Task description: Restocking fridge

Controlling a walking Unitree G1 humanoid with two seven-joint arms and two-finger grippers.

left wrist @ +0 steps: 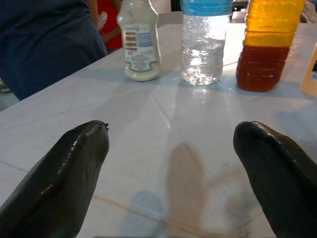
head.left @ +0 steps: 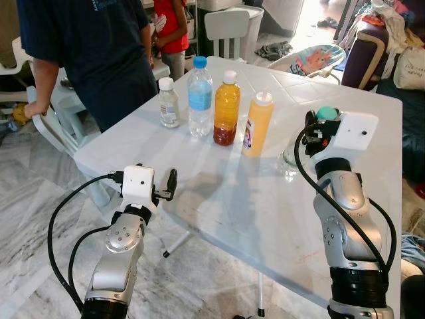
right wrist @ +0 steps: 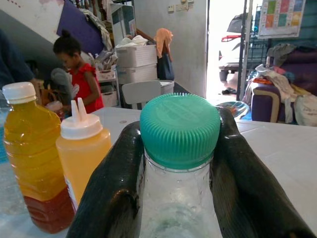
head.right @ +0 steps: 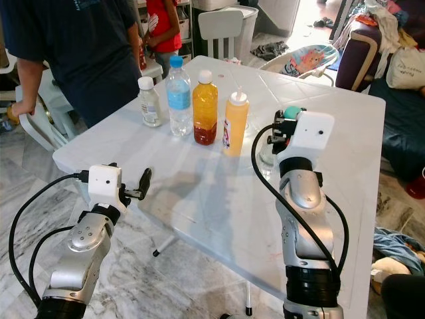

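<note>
Right tool (right wrist: 178, 163) is clamped around the neck of a clear bottle with a green cap (right wrist: 180, 130), fingers (right wrist: 111, 183) pressed on both sides just under the cap. The bottle stands on the white table (head.left: 219, 199), toward its right edge, just beside the squeeze bottle (head.left: 256, 124).

Left tool (left wrist: 171, 168) is spread wide, holding nothing, hovering at the table's near-left edge and facing the row of bottles.

That row sits toward the far-left corner: small white-capped bottle (head.left: 168, 103), water bottle with a blue cap (head.left: 199, 97), orange juice bottle (head.left: 227, 109), then the squeeze bottle.

A person in a dark shirt (head.left: 93, 53) stands at the far-left corner, with another person in red (head.left: 172, 26) behind.
</note>
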